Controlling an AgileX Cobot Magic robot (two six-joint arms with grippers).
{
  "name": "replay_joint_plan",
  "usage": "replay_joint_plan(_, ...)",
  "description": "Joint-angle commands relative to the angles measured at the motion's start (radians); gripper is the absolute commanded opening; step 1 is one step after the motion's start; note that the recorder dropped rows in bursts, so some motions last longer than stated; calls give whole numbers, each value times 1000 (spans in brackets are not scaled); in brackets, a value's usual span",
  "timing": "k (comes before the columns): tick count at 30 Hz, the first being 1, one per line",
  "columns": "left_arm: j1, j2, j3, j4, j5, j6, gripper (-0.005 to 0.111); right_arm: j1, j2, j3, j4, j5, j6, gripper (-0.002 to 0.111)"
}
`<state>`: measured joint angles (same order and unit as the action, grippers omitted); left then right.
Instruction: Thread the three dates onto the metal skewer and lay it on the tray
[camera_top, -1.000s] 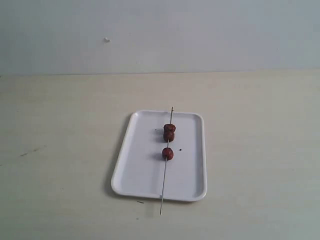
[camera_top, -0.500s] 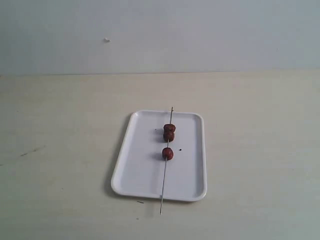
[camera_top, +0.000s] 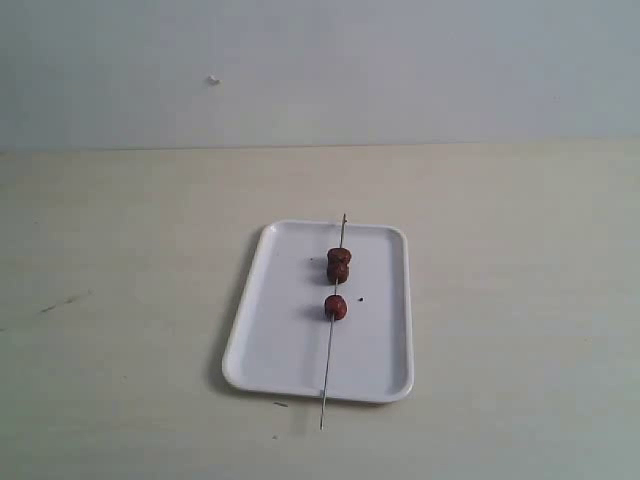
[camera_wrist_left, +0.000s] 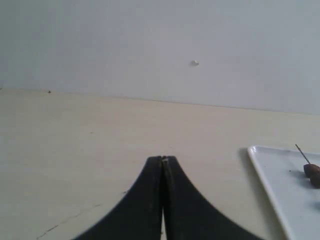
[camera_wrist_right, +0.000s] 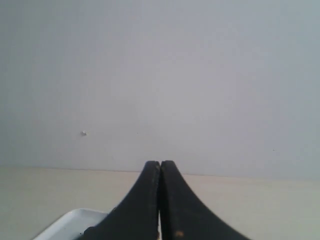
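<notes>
The white tray lies mid-table in the exterior view. The metal skewer rests lengthwise across it, its near tip past the front rim. All three dates sit on the rod: two touching toward the far end, one apart nearer the middle. Neither arm shows in the exterior view. My left gripper is shut and empty, away from the tray, whose corner, skewer tip and a date show at the edge. My right gripper is shut and empty, with a tray corner behind it.
The pale wooden table runs back to a plain grey wall bearing a small white mark. A few dark crumbs lie on the tray and by its front rim.
</notes>
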<state>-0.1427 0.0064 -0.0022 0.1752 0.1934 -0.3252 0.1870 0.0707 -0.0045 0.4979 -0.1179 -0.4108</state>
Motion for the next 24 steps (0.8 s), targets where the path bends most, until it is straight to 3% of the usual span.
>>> replay_joint_plan(1, 3, -6, 2, -3, 3, 4, 0, -6, -3, 5, -2, 15, 4, 0)
replay_joint_plan(3, 3, -6, 2, -3, 3, 4, 0, -6, -3, 5, -12, 35, 7, 0)
replay_joint_plan(5, 3, -6, 2, -3, 3, 4, 0, -6, -5, 5, -166, 103, 96, 0)
replay_joint_plan(8, 3, -6, 2, -3, 3, 4, 0, -6, -25, 5, -416, 177, 355, 0)
replay_joint_plan(11, 3, -6, 2, -3, 3, 4, 0, -6, -41, 5, -542, 203, 542, 0)
replay_joint_plan(14, 3, -6, 2, -3, 3, 4, 0, -6, -41, 5, -556, 213, 724, 0)
replay_joint_plan(24, 3, -6, 2, -3, 3, 4, 0, -6, -41, 5, -556, 213, 728, 0)
